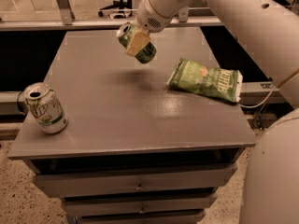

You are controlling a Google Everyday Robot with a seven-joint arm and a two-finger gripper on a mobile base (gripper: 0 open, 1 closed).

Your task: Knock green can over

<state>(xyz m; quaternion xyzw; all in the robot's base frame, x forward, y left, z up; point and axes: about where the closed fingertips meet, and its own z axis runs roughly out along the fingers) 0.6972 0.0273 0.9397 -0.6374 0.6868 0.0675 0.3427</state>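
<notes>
The pincer (138, 43) is clamped on the green can (147, 54) near the far edge of the surface (140, 120), left of centre. One tan finger (138, 41) lies across the can's side. The can is tilted, with its silver top up and to the left and its base down and to the right. A soft shadow (133, 76) lies on the surface below and apart from the can, which suggests it is held clear of the surface rather than resting on it. The tilt fits the task: a can held at a slant like this would probably end up on its side once lowered and let go. The arm (224, 8) reaches in from the upper right, so it stays well away from the other items.

A white-and-green 7UP can (46, 108) stands upright at the near-left corner, well apart from the pincer. A green crisp bag (205, 80) lies flat toward the right edge, near the held can but not touching it.

The surface is a plain grey top with a dull sheen, sitting over a stack of drawers (135, 183). Behind it a metal rail (60, 25) runs across the room, and a speckled floor (14, 204) shows at lower left. A thin cable (261, 101) trails off to the right.
</notes>
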